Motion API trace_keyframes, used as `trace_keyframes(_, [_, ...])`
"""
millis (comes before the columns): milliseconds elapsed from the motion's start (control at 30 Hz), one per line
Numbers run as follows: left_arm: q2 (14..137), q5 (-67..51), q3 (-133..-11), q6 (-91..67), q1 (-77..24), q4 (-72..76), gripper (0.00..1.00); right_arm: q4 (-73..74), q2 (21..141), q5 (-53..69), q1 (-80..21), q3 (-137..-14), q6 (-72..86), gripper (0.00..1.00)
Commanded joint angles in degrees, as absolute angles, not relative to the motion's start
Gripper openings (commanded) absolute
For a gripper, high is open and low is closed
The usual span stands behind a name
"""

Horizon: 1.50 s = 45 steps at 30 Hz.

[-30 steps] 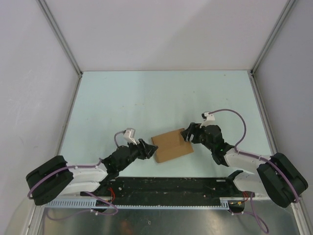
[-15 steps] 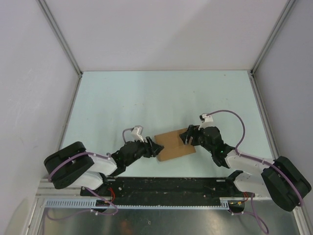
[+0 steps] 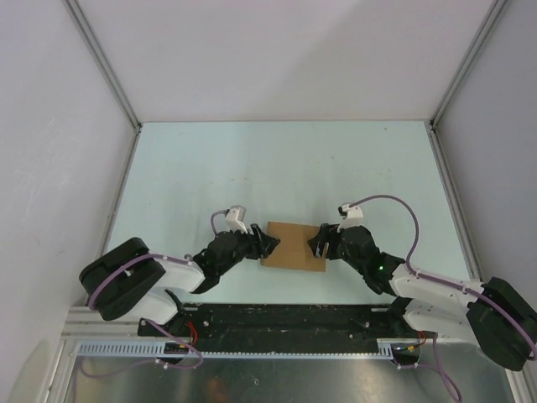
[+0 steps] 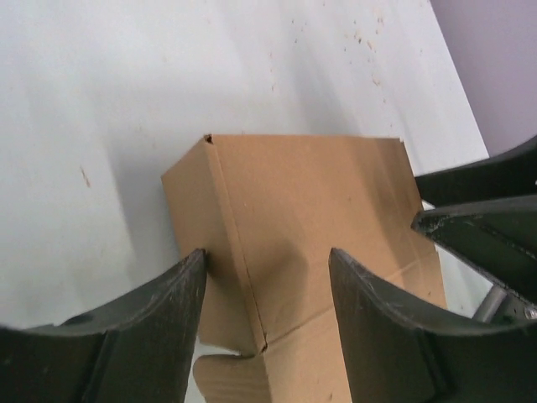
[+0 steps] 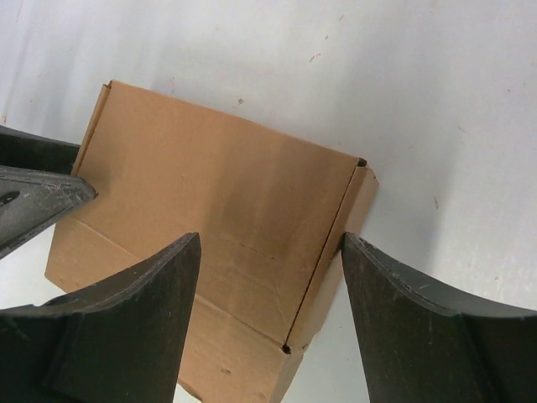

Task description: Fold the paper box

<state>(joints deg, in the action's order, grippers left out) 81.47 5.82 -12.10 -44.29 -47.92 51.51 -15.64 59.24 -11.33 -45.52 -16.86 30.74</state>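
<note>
The paper box (image 3: 292, 245) lies low on the bench (image 3: 252, 168), near the middle of its front part, with my two arms reaching in from either side so each end of the cardboard is covered. I have the left claw (image 3: 267, 244) at the box's left end, jaws standing apart with nothing clamped. In its wrist view the fingers straddle a corner crease (image 4: 237, 243), one beside the narrow side panel and the other over the broad top face. The right claw (image 3: 319, 244) mirrors this at the other end, jaws wide and empty. One finger is above the top face and the other just off the folded side. I read this as bracketing: neither claw grips yet, but each is placed where a squeeze or push would work the panels along their creases while the other end is kept from sliding.
</note>
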Motion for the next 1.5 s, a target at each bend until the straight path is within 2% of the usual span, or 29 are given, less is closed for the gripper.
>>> trace_keyframes(0, [80.2,5.2,-15.6,-42.0,-48.0,49.8,0.65,-14.5,56.5,-15.0,-46.9,-18.2,33.1,0.74])
trace_keyframes(300, [63.8,12.7,-13.6,-37.9,-48.8,30.3,0.71,-5.7,47.2,-18.7,-48.2,-17.3,37.9,0.79])
trace_keyframes(467, [57.9,14.1,-12.5,-37.8,-52.0,24.6,0.73,-2.4,45.2,-23.3,-54.1,-16.9,41.1,0.80])
trace_keyframes(667, [60.9,17.0,-14.4,-37.4,-56.9,22.0,0.75,-1.0,47.3,-29.3,-58.5,-17.0,43.7,0.81])
trace_keyframes(933, [62.4,20.8,-15.0,-37.4,-58.4,20.9,0.76,-1.9,52.1,-33.2,-58.6,-18.1,42.8,0.81])
trace_keyframes(1467, [60.2,17.4,-15.9,-36.6,-58.6,20.9,0.76,-13.2,56.8,-25.4,-50.5,-18.2,38.6,0.79])
